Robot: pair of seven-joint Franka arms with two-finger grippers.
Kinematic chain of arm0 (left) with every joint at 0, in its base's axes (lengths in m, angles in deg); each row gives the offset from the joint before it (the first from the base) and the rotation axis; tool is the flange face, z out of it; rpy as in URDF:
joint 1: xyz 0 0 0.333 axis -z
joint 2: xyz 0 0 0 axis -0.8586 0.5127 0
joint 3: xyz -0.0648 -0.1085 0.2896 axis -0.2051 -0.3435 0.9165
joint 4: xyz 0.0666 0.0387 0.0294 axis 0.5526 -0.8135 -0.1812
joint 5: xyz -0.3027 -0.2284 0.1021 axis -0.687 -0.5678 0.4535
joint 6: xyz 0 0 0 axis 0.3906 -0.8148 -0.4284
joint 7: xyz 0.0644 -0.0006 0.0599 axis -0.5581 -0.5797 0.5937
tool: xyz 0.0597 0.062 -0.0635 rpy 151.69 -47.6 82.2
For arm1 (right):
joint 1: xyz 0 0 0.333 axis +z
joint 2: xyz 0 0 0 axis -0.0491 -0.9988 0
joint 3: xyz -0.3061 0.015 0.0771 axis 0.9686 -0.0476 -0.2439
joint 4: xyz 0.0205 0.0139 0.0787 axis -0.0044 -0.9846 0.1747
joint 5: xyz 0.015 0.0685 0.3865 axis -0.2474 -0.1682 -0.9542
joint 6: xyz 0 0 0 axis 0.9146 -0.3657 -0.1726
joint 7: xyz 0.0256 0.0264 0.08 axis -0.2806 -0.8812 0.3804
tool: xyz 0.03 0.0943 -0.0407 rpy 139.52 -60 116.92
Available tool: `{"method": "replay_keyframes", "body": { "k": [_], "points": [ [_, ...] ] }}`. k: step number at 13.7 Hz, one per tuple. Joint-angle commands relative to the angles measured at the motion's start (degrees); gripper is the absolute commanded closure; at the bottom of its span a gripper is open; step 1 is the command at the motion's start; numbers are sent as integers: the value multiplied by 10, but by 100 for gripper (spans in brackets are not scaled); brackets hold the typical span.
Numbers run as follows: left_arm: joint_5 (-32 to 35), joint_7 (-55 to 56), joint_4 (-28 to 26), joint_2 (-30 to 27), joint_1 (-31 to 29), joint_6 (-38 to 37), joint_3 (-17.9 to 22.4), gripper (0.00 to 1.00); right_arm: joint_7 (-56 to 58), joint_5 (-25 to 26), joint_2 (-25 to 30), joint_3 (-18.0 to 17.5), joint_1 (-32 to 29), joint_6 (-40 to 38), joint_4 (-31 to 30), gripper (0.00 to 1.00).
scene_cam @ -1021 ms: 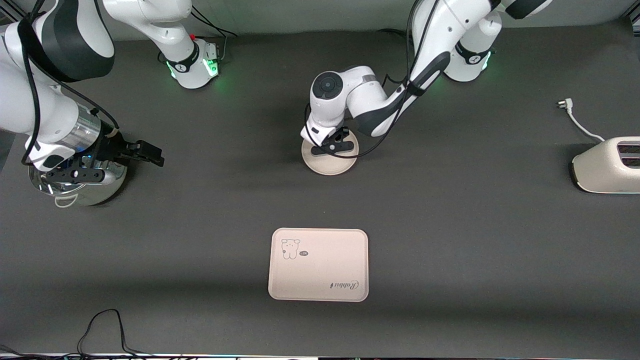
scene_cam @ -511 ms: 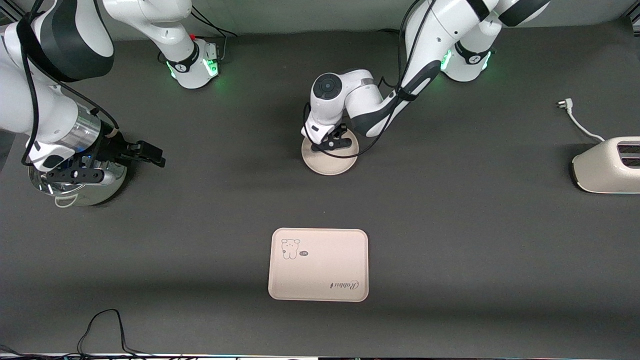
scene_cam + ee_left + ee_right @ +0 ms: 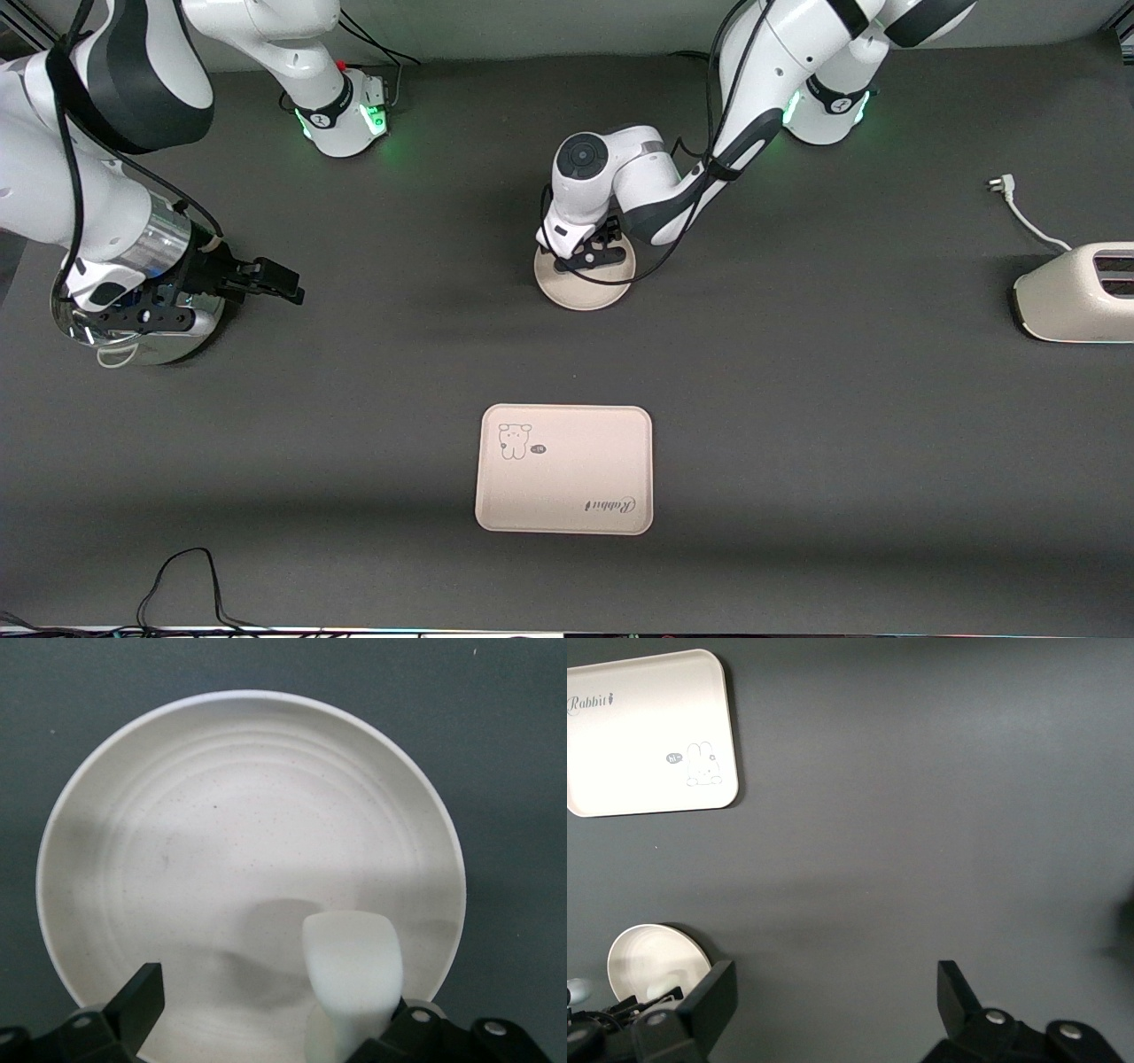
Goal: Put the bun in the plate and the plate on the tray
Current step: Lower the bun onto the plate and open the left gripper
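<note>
The round cream plate (image 3: 580,294) lies on the dark table, farther from the front camera than the tray (image 3: 564,470). My left gripper (image 3: 589,257) hangs low over the plate, jaws open wide. In the left wrist view the off-white bun (image 3: 353,970) stands inside the plate (image 3: 221,797) against one finger, with a wide gap to the other; the gripper (image 3: 275,1010) is not closed on it. The bun is hidden in the front view. My right gripper (image 3: 276,285) is open and empty, up beside a metal pot. The right wrist view (image 3: 833,1001) shows tray (image 3: 647,731) and plate (image 3: 651,961).
A shiny metal pot (image 3: 133,341) stands at the right arm's end of the table, under the right wrist. A cream toaster (image 3: 1076,292) with a white cord and plug (image 3: 1019,213) stands at the left arm's end. A black cable (image 3: 186,576) lies near the front edge.
My left gripper has shifted slightly over the plate and sunk a little. My right gripper has drifted a little toward the table's middle. Plate and tray have not moved.
</note>
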Motion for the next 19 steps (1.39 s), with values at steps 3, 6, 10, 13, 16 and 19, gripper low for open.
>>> {"method": "replay_keyframes", "body": {
  "k": [3,6,10,13,16,19],
  "points": [
    [12,15,-4,-13,3,2,4,0,-17,-10,2,1,5,8,-2,0],
    [12,15,-3,-12,4,1,4,0,-17,-10,6,1,4,5,-2,0],
    [12,15,-3,-12,4,-2,4,0,-17,-11,3,1,6,8,-3,0],
    [12,9,-2,-19,-1,-9,4,0,-17,-11,1,1,13,14,-4,0],
    [9,-28,15,-66,-53,-65,-2,0,-17,-11,-1,1,15,16,-4,0],
    [-49,-168,67,-113,-134,-184,-13,0,-17,-12,-4,-1,23,39,-17,0]
  ]
}}
